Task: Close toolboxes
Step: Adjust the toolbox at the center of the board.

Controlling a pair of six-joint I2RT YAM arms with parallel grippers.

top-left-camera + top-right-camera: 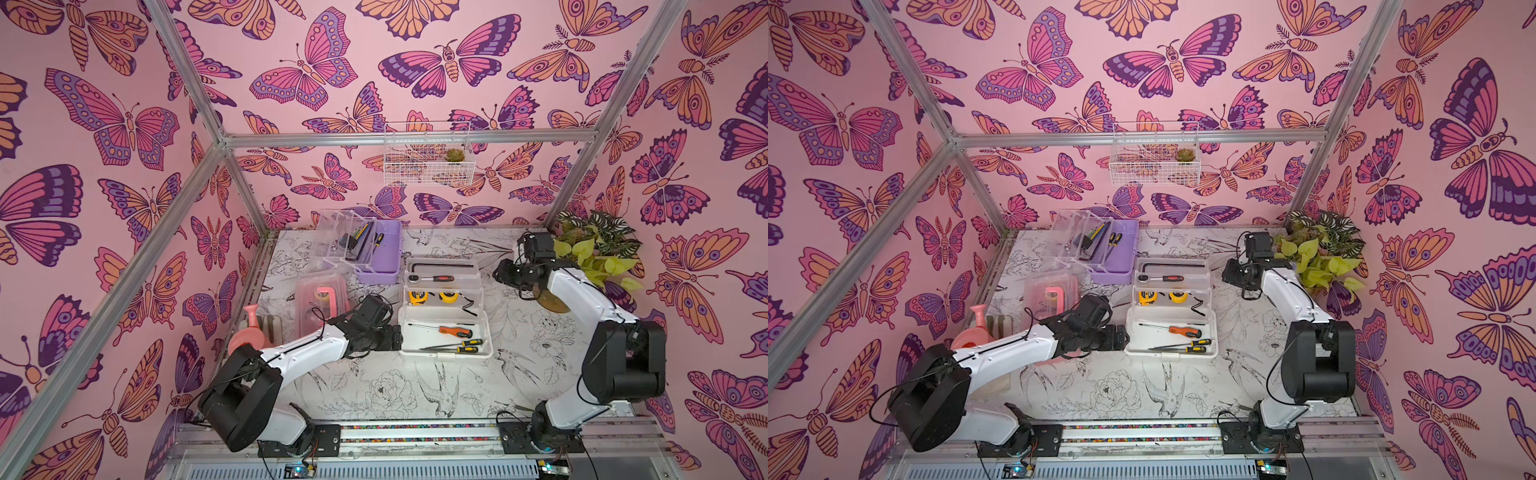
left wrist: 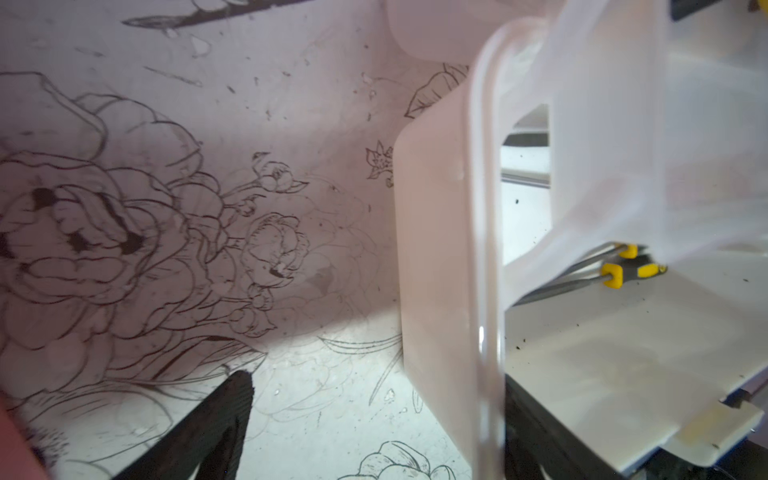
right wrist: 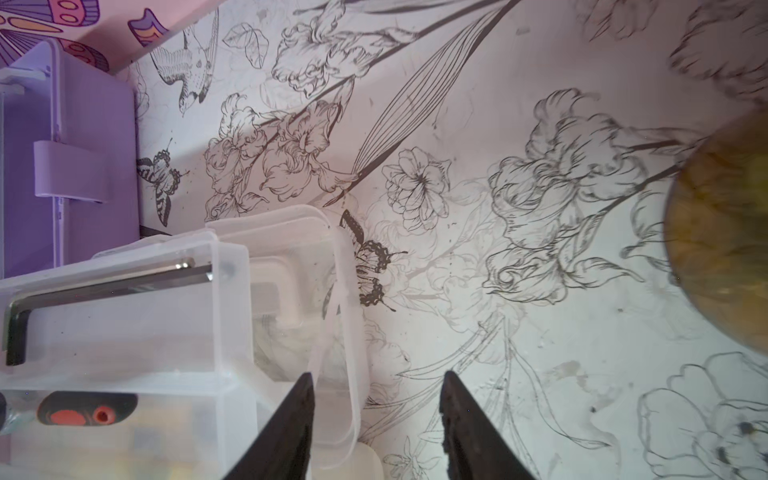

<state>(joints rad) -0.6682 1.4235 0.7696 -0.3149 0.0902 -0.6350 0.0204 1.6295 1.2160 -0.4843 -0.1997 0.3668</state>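
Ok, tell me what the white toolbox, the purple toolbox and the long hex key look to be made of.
White toolbox: most likely moulded plastic, an opaque white base with a glossy see-through tray.
Purple toolbox: the same sort of plastic, smooth lilac, with rounded corners and a moulded latch.
Hex key: metal by its look, dark with a bright sheen along the shaft.

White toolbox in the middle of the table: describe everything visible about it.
The white toolbox stands open mid-table. Its opaque white plastic base holds an orange-handled screwdriver and two yellow-and-black screwdrivers. Clear stepped trays fold out behind, carrying two tape measures, a ratchet and a hex key. The left gripper sits open around its near-left wall; the clear lid has the right gripper off to its right, with nothing between the jaws.
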